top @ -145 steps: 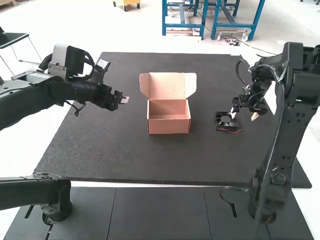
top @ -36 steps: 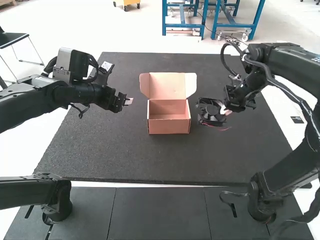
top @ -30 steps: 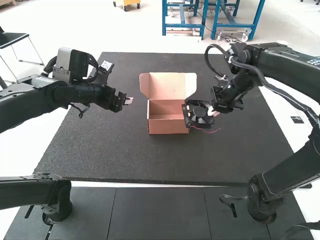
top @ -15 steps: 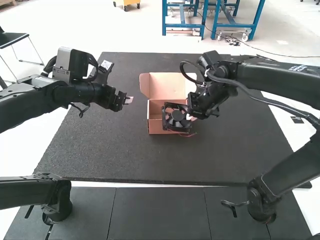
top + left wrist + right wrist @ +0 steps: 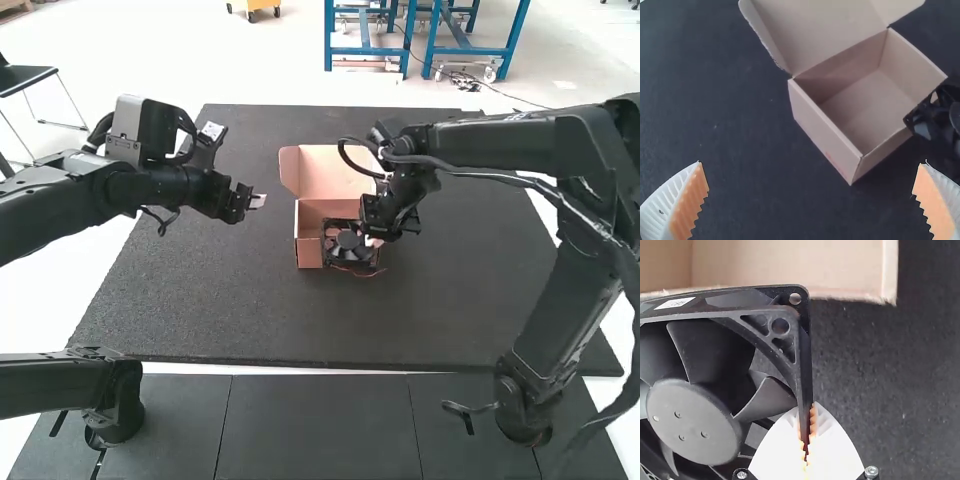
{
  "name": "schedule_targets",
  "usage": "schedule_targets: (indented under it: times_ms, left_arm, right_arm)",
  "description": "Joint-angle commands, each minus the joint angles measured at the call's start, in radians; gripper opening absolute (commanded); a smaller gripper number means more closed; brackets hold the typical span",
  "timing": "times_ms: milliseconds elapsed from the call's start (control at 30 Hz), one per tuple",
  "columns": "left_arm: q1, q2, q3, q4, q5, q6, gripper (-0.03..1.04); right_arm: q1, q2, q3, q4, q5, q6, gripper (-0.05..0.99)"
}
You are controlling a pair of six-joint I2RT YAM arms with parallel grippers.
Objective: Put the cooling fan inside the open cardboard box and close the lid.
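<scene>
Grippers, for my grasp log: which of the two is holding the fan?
The right gripper: its jaws pinch the frame of the fan, close against the box. The left gripper hangs open on the box's other side, holding nothing.

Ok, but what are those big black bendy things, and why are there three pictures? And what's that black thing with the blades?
The bendy things are two robot arms standing at a table with a black top. Each arm ends in a hand with two fingers. One picture is taken from above and behind the arms. The other two come from little cameras on each arm's wrist, so you see that arm's own fingers up close. On the table stands a cardboard box with its lid open and nothing inside. The thing with blades is a cooling fan. The right hand pinches the edge of its frame and holds it right beside the box, not inside it yet. The left hand hangs open off to the side, holding nothing.
</scene>
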Motion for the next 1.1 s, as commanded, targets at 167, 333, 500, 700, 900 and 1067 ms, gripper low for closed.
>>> schedule_targets:
  times_ms: [167,333,500,700,900,1067]
  left_arm:
    - [-0.005,-0.037,-0.018,-0.003,-0.012,0.010,0.97]
    - [-0.005,-0.052,-0.025,-0.008,-0.010,0.014,0.97]
    - [-0.007,-0.063,-0.025,-0.012,-0.010,0.015,0.97]
    - [-0.007,-0.072,-0.027,-0.021,-0.009,0.017,0.97]
    - [-0.007,-0.086,-0.036,-0.025,-0.007,0.020,0.97]
    - [-0.007,-0.092,-0.038,-0.032,-0.007,0.024,0.97]
  right_arm:
    - [0.015,0.078,0.173,-0.024,0.020,-0.044,-0.02]
    - [0.012,0.118,0.225,-0.045,0.026,-0.067,-0.02]
    - [-0.003,0.173,0.295,-0.087,0.032,-0.116,-0.02]
    - [-0.040,0.208,0.358,-0.108,0.030,-0.139,-0.02]
    - [-0.059,0.228,0.380,-0.124,0.032,-0.149,-0.02]
    - [-0.063,0.247,0.401,-0.145,0.030,-0.173,-0.02]
